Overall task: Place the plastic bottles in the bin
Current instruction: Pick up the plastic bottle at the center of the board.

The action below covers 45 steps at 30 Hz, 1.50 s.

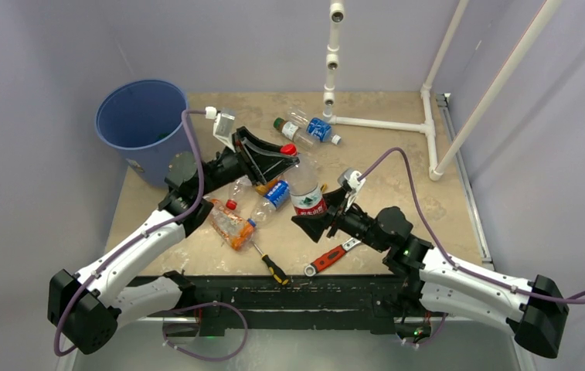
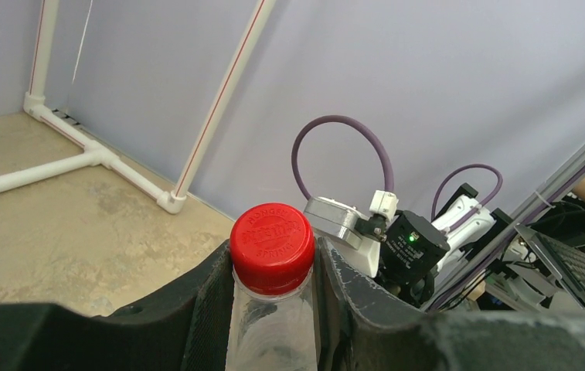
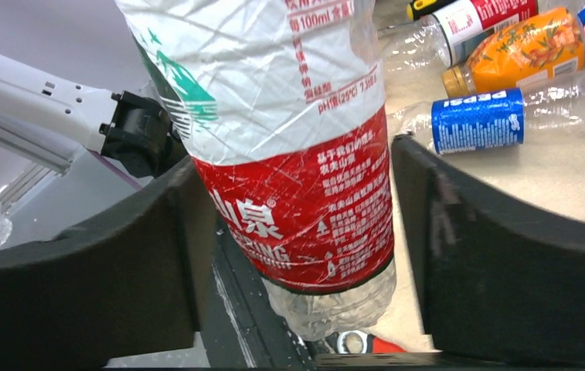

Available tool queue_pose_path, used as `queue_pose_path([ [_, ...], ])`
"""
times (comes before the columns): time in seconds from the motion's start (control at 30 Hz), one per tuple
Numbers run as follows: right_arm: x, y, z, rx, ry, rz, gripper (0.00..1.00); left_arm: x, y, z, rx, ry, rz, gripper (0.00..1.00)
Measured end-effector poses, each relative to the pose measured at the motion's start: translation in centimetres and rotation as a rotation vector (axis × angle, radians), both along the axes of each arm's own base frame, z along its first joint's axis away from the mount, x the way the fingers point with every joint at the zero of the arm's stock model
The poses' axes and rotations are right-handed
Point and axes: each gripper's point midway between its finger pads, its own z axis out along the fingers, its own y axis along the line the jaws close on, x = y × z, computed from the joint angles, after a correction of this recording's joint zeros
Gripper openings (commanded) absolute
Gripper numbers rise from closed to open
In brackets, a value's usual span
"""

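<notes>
Top external: left gripper (image 1: 287, 154) clamps red-capped clear plastic bottle (image 1: 307, 193); right gripper (image 1: 316, 210) straddles it, jaws apart; round blue plastic bin (image 1: 146, 164), off tabletop's (image 1: 397, 162) far-left corner, nearer left.

Robotics lab: grey-walled test booth (image 1: 34, 69), PVC frame (image 1: 382, 124).

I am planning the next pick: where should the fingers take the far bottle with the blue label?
Grip the bottle across its blue label, coming from straight above. It lies flat on its side, but only its far flank is free there; toward its base a smaller bottle lies close.
</notes>
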Motion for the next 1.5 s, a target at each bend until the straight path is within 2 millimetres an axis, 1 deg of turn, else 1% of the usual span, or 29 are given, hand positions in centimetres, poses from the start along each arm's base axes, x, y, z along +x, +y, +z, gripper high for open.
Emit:
queue_pose_path([
  [0.07,0.0,0.0,0.1,0.003,-0.008,0.0,0.6,-0.1,-0.1,-0.1,-0.002,0.007,-0.004,0.32],
  [0.13,0.0,0.0,0.5,0.01,-0.025,0.002,0.52,0.0,0.0,-0.1,-0.002,0.01,-0.002,0.55],
  [0.17,-0.1,-0.1,0.7,0.01,-0.033,0.004,0.5,0.0,0.0,0.0,-0.004,0.013,0.001,0.6],
  [0.23,-0.2,-0.3,1.1,0.017,-0.048,0.002,0.47,-0.1,0.1,0.0,-0.003,0.021,0.007,0.67],
  [0.3,-0.3,-0.6,1.7,0.026,-0.067,-0.003,0.45,-0.1,0.2,0.0,-0.001,0.032,0.01,0.71],
  [0.4,-0.3,-0.9,2.2,0.032,-0.094,-0.009,0.42,0.0,0.3,0.7,-0.01,0.04,0.015,0.73],
  [0.5,-0.2,-1.0,2.2,0.022,-0.111,-0.014,0.41,0.2,0.1,2.3,-0.034,0.041,0.009,0.73],
  [0.57,-0.2,-1.0,2.1,0.012,-0.121,-0.016,0.4,0.4,-0.1,3.2,-0.047,0.045,0.004,0.72],
  [0.7,-0.1,-1.0,2.1,-0.002,-0.141,-0.019,0.39,1.1,-0.6,3.8,-0.049,0.069,-0.001,0.67],
  [0.87,0.2,-1.2,2.1,-0.01,-0.152,-0.035,0.39,1.6,-1.2,3.1,-0.029,0.101,-0.018,0.66],
  [1.0,0.2,-1.2,2.1,-0.012,-0.155,-0.036,0.39,1.5,-1.4,2.5,-0.012,0.116,-0.033,0.65],
  [1.07,0.2,-1.2,2.1,-0.013,-0.157,-0.036,0.39,1.3,-1.5,2.4,-0.007,0.116,-0.042,0.63],
  [1.13,0.2,-1.2,2.1,-0.014,-0.157,-0.037,0.39,1.2,-1.5,2.3,-0.002,0.118,-0.049,0.58],
  [1.2,0.3,-1.2,2.0,-0.016,-0.156,-0.037,0.39,1.1,-1.6,2.2,0.001,0.119,-0.056,0.56],
  [1.27,0.3,-1.2,1.9,-0.02,-0.155,-0.037,0.38,0.9,-1.6,2.2,0.005,0.118,-0.064,0.44],
  [1.33,0.3,-1.1,1.7,-0.024,-0.154,-0.037,0.39,0.6,-1.8,2.1,0.008,0.117,-0.076,0.26],
  [1.37,0.4,-1.0,1.6,-0.029,-0.151,-0.038,0.39,0.5,-1.8,2.1,0.01,0.118,-0.084,0.19],
  [1.4,0.5,-1.0,1.4,-0.034,-0.147,-0.039,0.42,0.5,-1.8,2.1,0.014,0.109,-0.082,0.14],
  [1.43,0.5,-0.9,1.3,-0.034,-0.145,-0.039,0.5,0.5,-1.8,2.0,0.019,0.101,-0.078,0.08],
  [1.47,0.5,-0.9,1.3,-0.034,-0.145,-0.039,0.61,0.5,-1.8,1.9,0.021,0.105,-0.079,0.03],
  [1.5,0.6,-0.9,1.2,-0.036,-0.142,-0.039,0.7,0.5,-1.8,1.8,0.024,0.107,-0.077,0.0],
])
